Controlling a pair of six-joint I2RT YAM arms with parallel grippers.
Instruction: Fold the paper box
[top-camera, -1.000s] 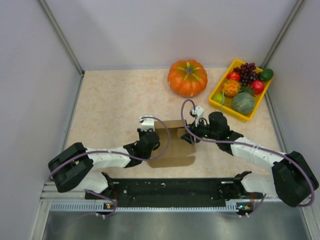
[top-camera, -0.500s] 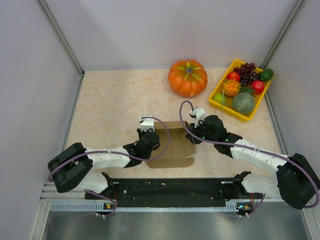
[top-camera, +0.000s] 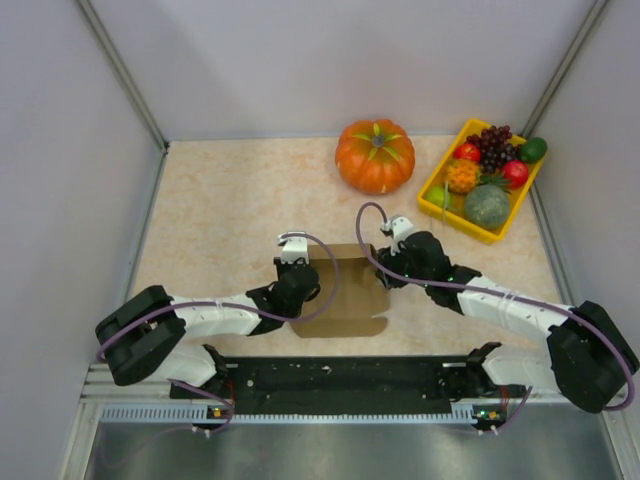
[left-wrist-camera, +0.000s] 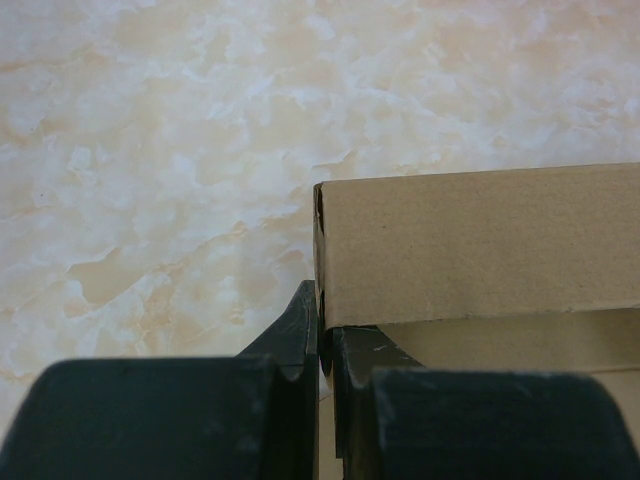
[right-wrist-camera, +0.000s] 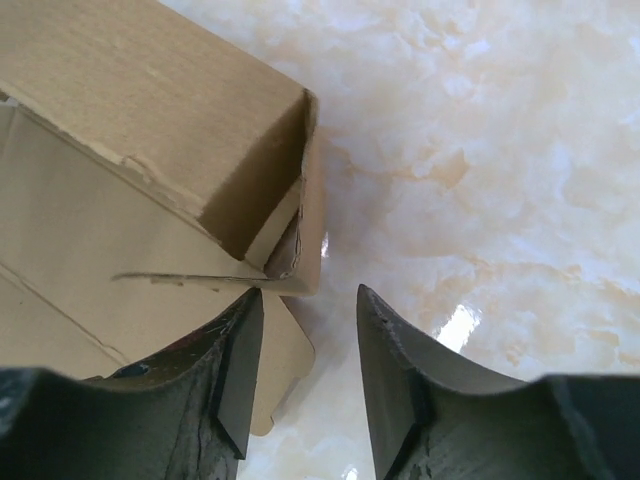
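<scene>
The paper box (top-camera: 350, 298) is plain brown cardboard, partly folded, lying between my two arms near the table's front. My left gripper (top-camera: 303, 283) is at its left side. In the left wrist view that gripper (left-wrist-camera: 326, 325) is shut on the left edge of the box (left-wrist-camera: 480, 240), whose raised wall stands just ahead. My right gripper (top-camera: 385, 274) is at the box's right end. In the right wrist view it (right-wrist-camera: 308, 300) is open, the raised corner of the box (right-wrist-camera: 150, 110) is just ahead of the gap, and its left finger (right-wrist-camera: 235, 370) lies over a flat flap.
An orange pumpkin (top-camera: 375, 155) sits at the back, beyond the box. A yellow tray (top-camera: 452, 218) of fruit stands at the back right. White walls close in the table on the left, back and right.
My right gripper has shifted slightly right, at the box's right end, and its jaws have changed width. The left gripper and the box have stayed put.
</scene>
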